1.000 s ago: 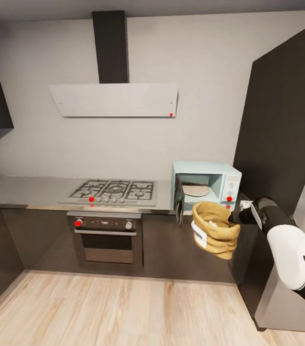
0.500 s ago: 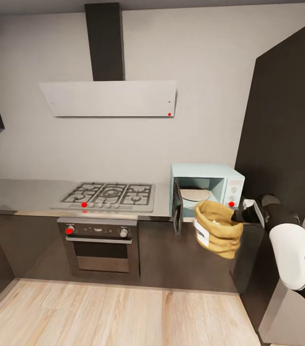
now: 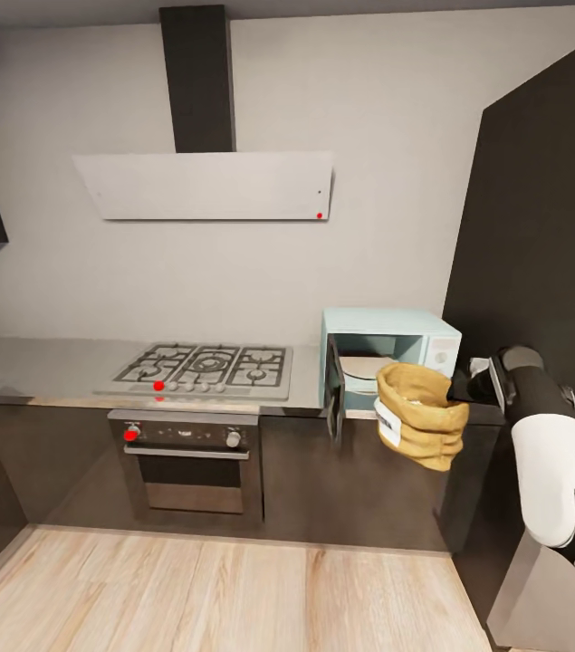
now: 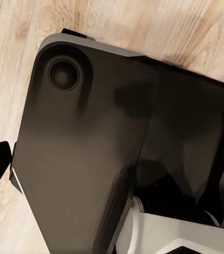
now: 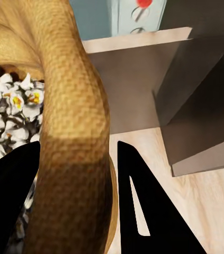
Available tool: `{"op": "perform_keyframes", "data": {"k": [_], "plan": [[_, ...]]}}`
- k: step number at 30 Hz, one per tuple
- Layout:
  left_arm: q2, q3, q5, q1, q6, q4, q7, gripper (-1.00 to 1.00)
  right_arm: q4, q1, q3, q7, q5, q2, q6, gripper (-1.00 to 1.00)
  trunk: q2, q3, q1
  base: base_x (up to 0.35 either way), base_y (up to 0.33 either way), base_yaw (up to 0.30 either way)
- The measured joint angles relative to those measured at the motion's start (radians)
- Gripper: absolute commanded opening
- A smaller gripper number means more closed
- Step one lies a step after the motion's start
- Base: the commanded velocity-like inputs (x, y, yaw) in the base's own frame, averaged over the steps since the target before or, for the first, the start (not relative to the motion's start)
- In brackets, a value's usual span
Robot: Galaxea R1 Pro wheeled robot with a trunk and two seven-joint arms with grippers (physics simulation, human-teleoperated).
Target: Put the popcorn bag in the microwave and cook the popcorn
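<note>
Carrying step: the right gripper (image 5: 74, 196) has its jaws clamped on the rim of the popcorn bag (image 3: 418, 412), at centre-right before the open microwave (image 3: 391, 358). Next, push it inside, clearing the door.

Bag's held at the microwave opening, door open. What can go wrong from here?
The right gripper pinches only the popcorn bag by its rolled rim, so the soft rim may slip. The bag hangs tilted; popcorn at the mouth might spill. The microwave opening looks barely taller than the bag, so the rim may catch.
</note>
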Motion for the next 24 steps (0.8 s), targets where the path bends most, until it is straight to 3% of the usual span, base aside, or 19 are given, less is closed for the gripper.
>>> {"op": "perform_keyframes", "data": {"k": [11, 24], "plan": [[-0.006, 0.005, 0.002, 0.0, 0.0, -0.001, 0.001, 1.0, -0.033, 0.0, -0.005, -0.001, -0.001, 0.013, 0.0, -1.0, 0.0, 0.0, 0.0, 0.013, 0.0, 0.0], [-0.004, 0.003, 0.0, 0.0, 0.0, -0.001, 0.001, 1.0, -0.052, 0.0, -0.004, -0.001, -0.002, 0.028, 0.0, -1.0, 0.0, 0.0, -0.001, 0.306, 0.0, 0.0]]}}
